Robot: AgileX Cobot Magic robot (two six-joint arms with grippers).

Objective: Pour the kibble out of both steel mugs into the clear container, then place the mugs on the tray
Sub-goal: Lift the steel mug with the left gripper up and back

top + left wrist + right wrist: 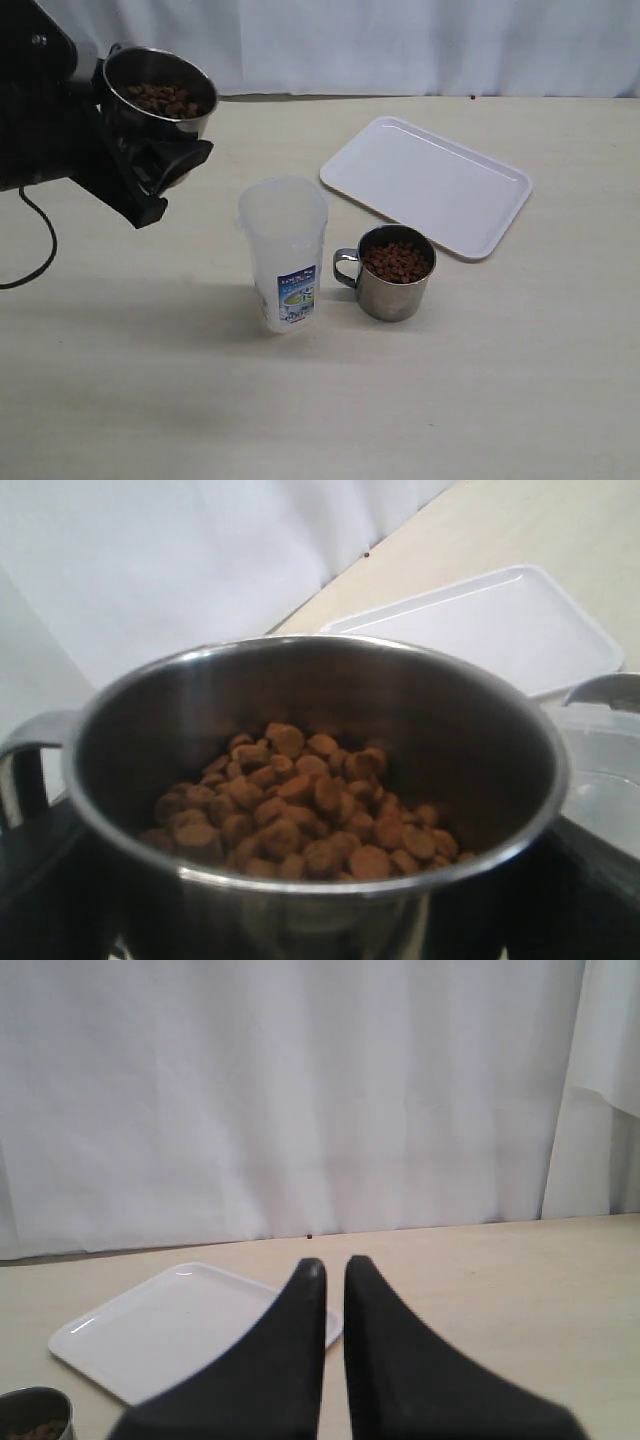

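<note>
My left gripper [165, 165] is shut on a steel mug [160, 95] and holds it raised at the far left, up and left of the clear container [285, 250]. Kibble [300, 810] fills the bottom of this mug [310, 695], which looks near upright. The container stands upright on the table with its label toward the front. Just right of it stands the second steel mug [395, 275], handle toward the container, holding kibble [398, 262]. The white tray [425, 185] lies behind it, bare. My right gripper [335, 1265] is shut on nothing, above the table beside the tray [170, 1330].
A white curtain [400, 45] closes off the back of the beige table [150, 400]. A black cable [40, 250] loops over the table at the far left under the left arm.
</note>
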